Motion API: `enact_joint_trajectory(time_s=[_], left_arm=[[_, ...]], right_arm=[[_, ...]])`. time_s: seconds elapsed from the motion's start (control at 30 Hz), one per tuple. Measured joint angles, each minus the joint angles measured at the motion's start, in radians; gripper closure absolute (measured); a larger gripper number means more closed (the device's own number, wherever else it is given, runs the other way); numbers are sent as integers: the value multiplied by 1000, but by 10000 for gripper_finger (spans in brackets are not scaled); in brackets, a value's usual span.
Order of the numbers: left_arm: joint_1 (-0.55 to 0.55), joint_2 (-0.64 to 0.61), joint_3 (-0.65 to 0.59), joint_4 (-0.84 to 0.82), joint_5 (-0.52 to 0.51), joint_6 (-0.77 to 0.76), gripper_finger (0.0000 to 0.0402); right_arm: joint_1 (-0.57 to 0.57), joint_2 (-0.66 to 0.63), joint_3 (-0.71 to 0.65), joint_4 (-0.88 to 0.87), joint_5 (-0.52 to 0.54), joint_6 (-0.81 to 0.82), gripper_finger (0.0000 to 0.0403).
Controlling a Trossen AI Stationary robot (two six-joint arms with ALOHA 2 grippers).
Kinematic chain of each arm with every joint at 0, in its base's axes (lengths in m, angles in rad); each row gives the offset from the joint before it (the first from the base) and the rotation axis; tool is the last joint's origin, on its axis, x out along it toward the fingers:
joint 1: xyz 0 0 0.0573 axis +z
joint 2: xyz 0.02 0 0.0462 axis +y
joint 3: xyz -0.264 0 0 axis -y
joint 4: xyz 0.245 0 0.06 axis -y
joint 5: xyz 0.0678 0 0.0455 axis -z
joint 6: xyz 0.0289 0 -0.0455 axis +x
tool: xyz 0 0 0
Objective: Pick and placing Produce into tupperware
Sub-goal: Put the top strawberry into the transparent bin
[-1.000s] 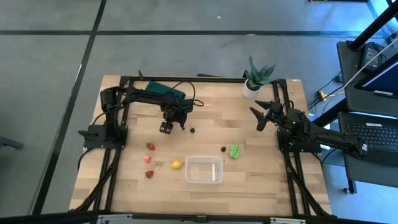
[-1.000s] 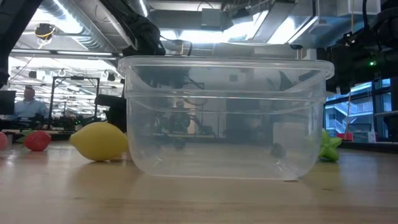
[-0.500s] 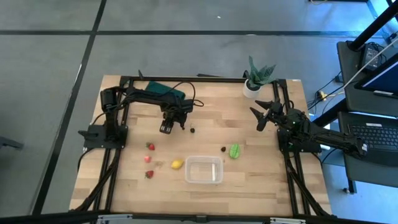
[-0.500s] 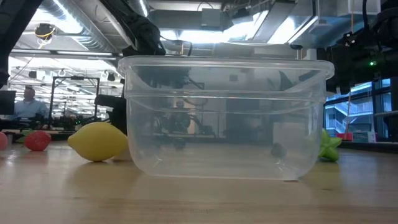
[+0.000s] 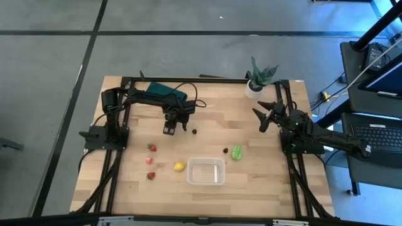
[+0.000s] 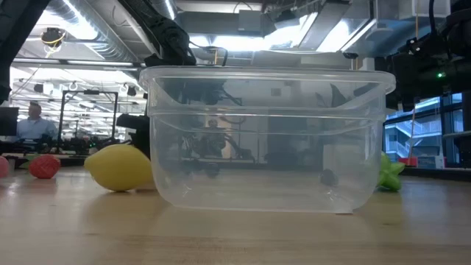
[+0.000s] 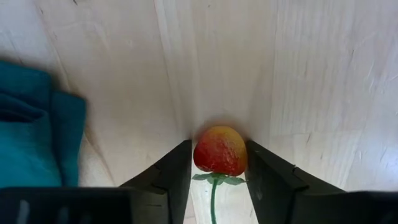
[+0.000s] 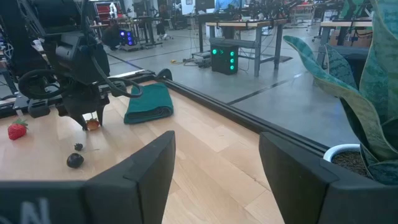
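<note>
My left gripper [image 7: 217, 152] points down at the table's far left part [image 5: 176, 120], shut on a small red-and-yellow fruit piece [image 7: 220, 150] with a green stem. The clear tupperware [image 5: 205, 171] stands near the front edge. Beside it lie a yellow lemon piece [image 5: 179, 166], three red strawberry pieces [image 5: 151, 161], a light green piece [image 5: 237, 152] and dark berries [image 5: 195, 132]. My right gripper [image 8: 214, 162] waits open at the right edge [image 5: 264, 119], holding nothing. My left gripper pinches the fruit piece's two sides [image 7: 198, 155] between its two fingers, at their free ends. The fingers come from above, pointing down. The stem [image 7: 212, 196] runs back between the fingers. Whether the piece rests on the wood or hangs just above it, I cannot tell.
A folded dark green cloth [image 5: 166, 90] lies at the far edge behind my left gripper. A spiky plant in a white pot [image 5: 259, 80] stands at the far right. Black frame rails [image 5: 116, 169] run along the table's left and right sides. A person [image 6: 33, 121] sits in the room beyond.
</note>
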Motion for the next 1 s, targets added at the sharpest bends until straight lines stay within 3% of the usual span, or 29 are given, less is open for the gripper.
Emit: enact_joint_trajectory(time_s=[0.27,0.6,0.8,1.0], left_arm=[[0,-1,1,6,-6,-4,303],[1,-3,14,-11,-7,-95,302],[-19,-1,147,-104,13,-158,328],[-93,-3,383,-160,26,-211,313]], right_arm=[[0,0,0,0,0,0,169],[0,0,0,0,0,0,169],[0,0,0,0,0,0,169],[0,0,0,0,0,0,169]])
